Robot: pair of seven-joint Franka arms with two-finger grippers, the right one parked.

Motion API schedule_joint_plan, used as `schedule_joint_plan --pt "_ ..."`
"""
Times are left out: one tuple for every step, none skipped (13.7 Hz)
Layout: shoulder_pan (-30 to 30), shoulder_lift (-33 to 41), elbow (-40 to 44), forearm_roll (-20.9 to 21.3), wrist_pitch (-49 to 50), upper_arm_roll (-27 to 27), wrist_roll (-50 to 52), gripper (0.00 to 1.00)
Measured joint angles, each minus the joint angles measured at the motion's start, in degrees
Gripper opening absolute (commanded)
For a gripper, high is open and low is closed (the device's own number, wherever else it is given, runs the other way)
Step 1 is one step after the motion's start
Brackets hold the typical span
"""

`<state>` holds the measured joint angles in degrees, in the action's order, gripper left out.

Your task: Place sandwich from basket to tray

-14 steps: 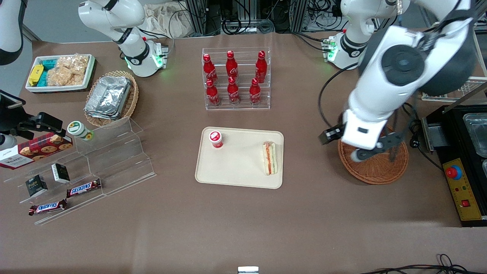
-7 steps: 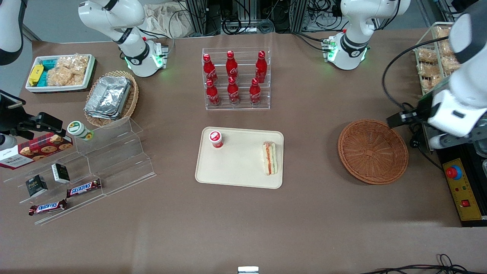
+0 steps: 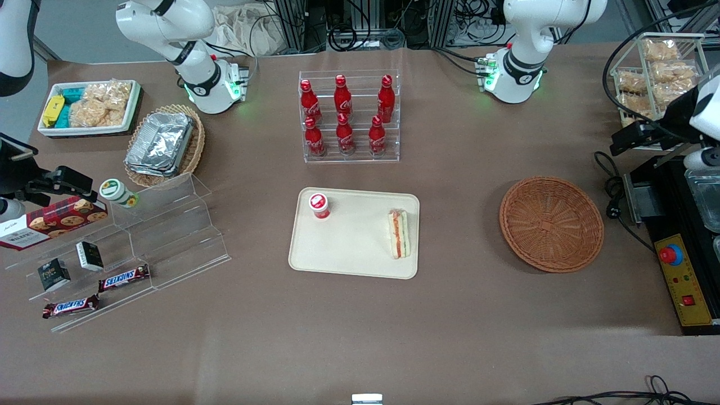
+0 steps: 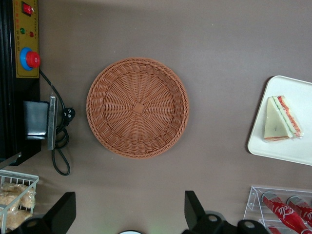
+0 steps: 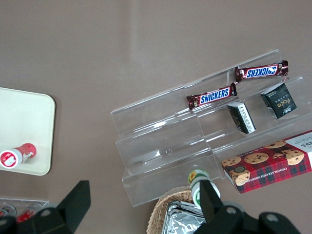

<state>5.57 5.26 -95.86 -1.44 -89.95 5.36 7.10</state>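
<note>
The sandwich (image 3: 399, 234) lies flat on the tray (image 3: 354, 264), along the edge that faces the basket (image 3: 551, 224), its red and green filling showing along the cut side. On the same tray, in the corner toward the parked arm's end and farther from the front camera, stands a small red-capped bottle (image 3: 319, 205). The round reddish-brown wicker basket sits on the brown counter (image 3: 360, 326) toward the working arm's end, well apart from the tray, and holds nothing. The gripper (image 4: 129, 214) hangs high above the counter at the working arm's end, near a wire rack of snack packets (image 3: 655, 73); in the left wrist view its two dark fingers (image 4: 61, 214) stand wide apart with nothing between them, looking down on the basket. Farther from the front camera than the tray, a clear rack (image 3: 349, 115) holds six red cola bottles
</note>
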Motion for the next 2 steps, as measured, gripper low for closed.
schedule_joint_plan --pt "0.0 0.3 -0.2 0.3 0.2 0.0 -0.1 1.00" --pt "0.0 0.2 -0.2 1.0 0.2 -0.4 -0.2 1.00"
